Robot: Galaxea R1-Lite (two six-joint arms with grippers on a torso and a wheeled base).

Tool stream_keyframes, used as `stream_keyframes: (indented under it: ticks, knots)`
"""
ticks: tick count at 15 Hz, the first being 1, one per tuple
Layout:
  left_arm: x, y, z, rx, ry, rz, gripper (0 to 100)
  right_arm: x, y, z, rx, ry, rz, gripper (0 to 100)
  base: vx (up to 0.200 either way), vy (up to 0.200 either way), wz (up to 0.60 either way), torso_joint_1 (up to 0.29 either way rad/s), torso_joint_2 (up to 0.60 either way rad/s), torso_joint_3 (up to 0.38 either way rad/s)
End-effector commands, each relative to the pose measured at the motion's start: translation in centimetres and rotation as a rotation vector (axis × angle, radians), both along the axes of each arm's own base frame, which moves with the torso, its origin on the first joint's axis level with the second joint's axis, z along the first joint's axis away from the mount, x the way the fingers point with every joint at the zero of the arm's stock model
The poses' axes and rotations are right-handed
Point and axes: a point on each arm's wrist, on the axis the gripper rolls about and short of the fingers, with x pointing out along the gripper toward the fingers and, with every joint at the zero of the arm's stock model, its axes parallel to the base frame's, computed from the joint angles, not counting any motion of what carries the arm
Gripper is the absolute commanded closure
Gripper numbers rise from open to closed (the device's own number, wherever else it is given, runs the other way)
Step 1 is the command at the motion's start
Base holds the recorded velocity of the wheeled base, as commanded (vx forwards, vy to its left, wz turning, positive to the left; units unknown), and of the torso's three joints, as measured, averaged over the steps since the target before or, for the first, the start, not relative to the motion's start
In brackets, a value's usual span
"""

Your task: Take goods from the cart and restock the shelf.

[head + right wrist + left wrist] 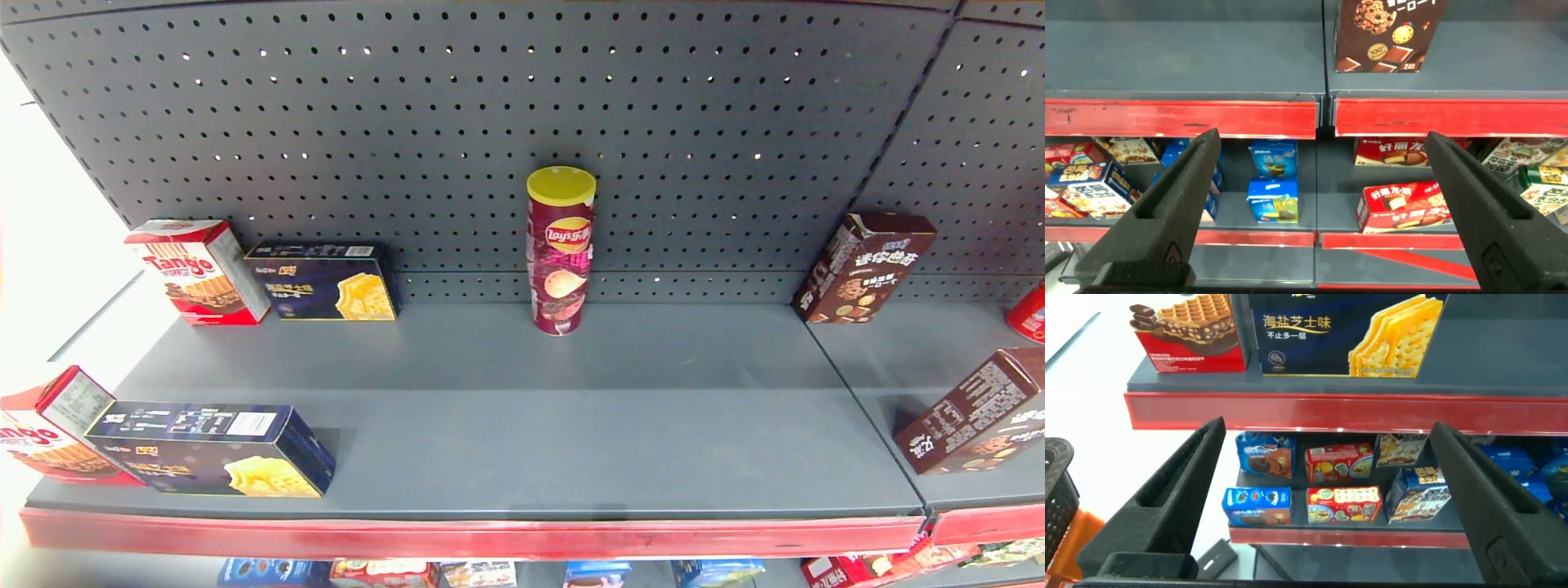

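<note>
Straight ahead of the left claw (1327, 429), down on the lower tier, a blue cardboard biscuit box (1264, 453) sits behind a second blue biscuit box (1256, 505). Right beside that pair, a red cardboard snack box (1339, 461) rests behind a red-and-white printed box (1343, 505). Next along, a tilted pale carton (1402, 449) sits behind a blue-and-cream carton (1418, 496).

Over to the right claw (1323, 137): dead ahead of it, a small blue cardboard box (1274, 158) stands behind another small blue box (1274, 202). Beside them sits a flat red cardboard box (1396, 151), with an angled red box (1404, 206) in front of it.
</note>
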Motion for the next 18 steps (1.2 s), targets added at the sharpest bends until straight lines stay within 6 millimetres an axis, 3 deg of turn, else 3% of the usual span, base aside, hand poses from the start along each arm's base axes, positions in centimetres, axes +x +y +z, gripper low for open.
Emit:
stream_keyframes:
  ticks: [1,13,18]
  knots:
    - [0.0,0.0,0.0,-0.001,-0.001,0.0,0,0.0,0.0,0.0,0.001,0.001,0.0,0,0.0,0.0,0.6,0.007,0.0,0.002]
    - [0.0,0.01,0.0,-0.004,-0.001,0.006,0,0.0,0.0,0.0,0.001,0.001,0.0,0,0.0,0.0,0.6,0.005,0.0,0.001]
    - [0.0,0.0,0.0,-0.001,-0.001,0.0,0,0.0,0.0,0.0,0.001,0.001,0.0,0,0.0,0.0,0.0,0.0,0.0,0.0]
